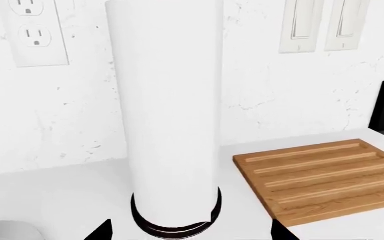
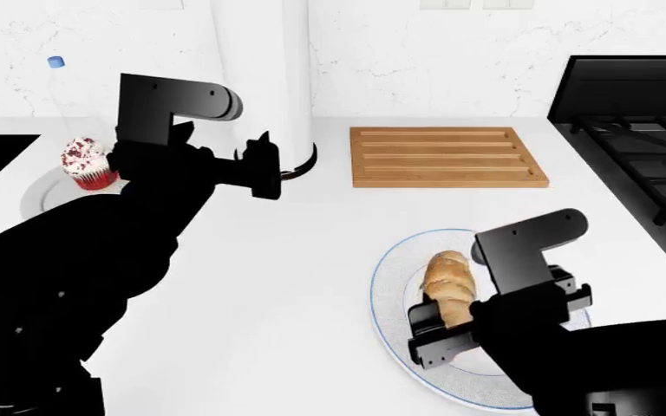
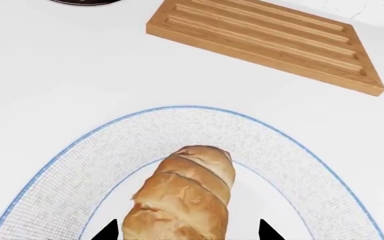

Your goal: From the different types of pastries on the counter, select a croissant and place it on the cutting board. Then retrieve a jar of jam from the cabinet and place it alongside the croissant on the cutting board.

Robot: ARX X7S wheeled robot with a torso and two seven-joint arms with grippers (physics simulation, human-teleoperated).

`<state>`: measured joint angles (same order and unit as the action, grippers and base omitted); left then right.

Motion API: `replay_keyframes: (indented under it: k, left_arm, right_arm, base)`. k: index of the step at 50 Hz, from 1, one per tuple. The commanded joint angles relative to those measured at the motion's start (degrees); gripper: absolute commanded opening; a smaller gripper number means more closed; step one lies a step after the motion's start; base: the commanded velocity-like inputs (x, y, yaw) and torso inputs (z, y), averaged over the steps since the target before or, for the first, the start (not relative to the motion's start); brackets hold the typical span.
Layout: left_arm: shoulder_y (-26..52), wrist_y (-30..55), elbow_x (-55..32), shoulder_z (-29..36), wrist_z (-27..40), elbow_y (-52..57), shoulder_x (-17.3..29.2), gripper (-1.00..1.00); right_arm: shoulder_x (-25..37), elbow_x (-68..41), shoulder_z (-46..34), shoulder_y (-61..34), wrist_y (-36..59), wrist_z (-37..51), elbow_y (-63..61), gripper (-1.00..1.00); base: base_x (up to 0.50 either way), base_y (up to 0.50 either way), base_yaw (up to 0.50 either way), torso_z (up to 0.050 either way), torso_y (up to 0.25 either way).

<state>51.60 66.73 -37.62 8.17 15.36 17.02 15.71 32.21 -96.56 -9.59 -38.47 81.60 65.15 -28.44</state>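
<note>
The golden-brown croissant lies on a round white blue-rimmed plate on the white counter. My right gripper is open, one fingertip on each side of the croissant's near end with a small gap to it. The grooved wooden cutting board lies bare farther back. The red-wrapped frosted cupcake stands at the left. My left gripper is open, facing a tall white cylinder. The jar of jam is out of view.
The tall white cylinder stands on a black base just left of the cutting board. A black stove fills the right side. The cupcake sits on a small plate. A blue-capped bottle stands at the back left. Wall outlets are behind.
</note>
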Motion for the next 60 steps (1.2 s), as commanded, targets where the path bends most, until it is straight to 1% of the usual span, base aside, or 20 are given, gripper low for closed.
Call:
replay_keyframes:
  k: [1,2,3,20,25,32,41,44,49,55,60]
  left_arm:
    - [0.1,0.3,-0.5,0.1,0.3,0.5,0.1,1.00]
    - [0.1,0.4,-0.6,0.1,0.4,0.6,0.1,1.00]
    - [0.1,0.5,-0.8,-0.1,0.4,0.8,0.2,1.00]
    - [0.4,0.8,-1.5,-0.3,0.8,1.5,0.7,1.00]
    - [0.7,1.4,-2.1,-0.8,1.2,2.2,0.8,1.00]
    - [0.7,1.4,-2.2,-0.9,1.4,2.2,1.1,1.00]
    - [0.9,1.7,-2.7,-1.2,1.7,2.1,1.2,1.00]
    - [0.8,1.7,-3.0,-1.3,1.7,2.2,1.2,1.00]
    - [0.6,1.9,-3.5,-1.8,1.8,2.5,1.3,1.00]
    - [0.8,2.2,-4.1,-3.2,2.7,2.8,1.2,1.00]
    - [0.8,1.9,-4.2,-3.0,2.5,2.6,1.4,1.00]
  right_arm:
    - [0.1,3.0,-1.1,0.8,-0.5,-2.1,1.0,1.00]
    - [0.1,3.1,-1.3,0.8,-0.5,-2.0,1.2,1.00]
    - [0.2,3.1,-1.7,0.8,-0.4,-1.8,1.4,-1.00]
    - [0.8,2.0,-3.7,0.3,-1.1,-1.2,1.2,-1.00]
    - [1.6,-2.9,-4.3,-1.6,-1.6,3.1,0.1,-1.00]
    - [4.4,-13.4,-6.2,-7.0,-4.4,11.7,-2.9,-1.00]
    - [7.1,-19.9,-8.5,-14.4,-7.0,17.8,-5.4,-1.00]
    - [7.6,-20.6,-8.8,-16.7,-7.2,18.3,-5.7,-1.00]
    - [7.0,-16.1,-7.5,-18.1,-5.4,14.1,-3.1,-1.00]
    - [4.4,-6.6,-6.9,-20.6,-2.0,5.2,1.5,-1.00]
    - [2.8,5.8,-8.4,-23.1,-1.3,-6.5,7.3,-1.00]
  base:
    - [0.00,0.00,0.00,0.000,0.000]
    - [0.00,0.00,0.00,0.000,0.000]
    - [0.00,0.00,0.00,0.000,0.000]
    - [0.00,0.00,0.00,0.000,0.000]
    - [0.00,0.00,0.00,0.000,0.000]
    - [0.00,0.00,0.00,0.000,0.000]
    - [0.00,0.00,0.00,0.000,0.000]
    - [0.00,0.00,0.00,0.000,0.000]
    - [0.00,0.00,0.00,0.000,0.000]
    - [0.00,0.00,0.00,0.000,0.000]
    - [0.00,0.00,0.00,0.000,0.000]
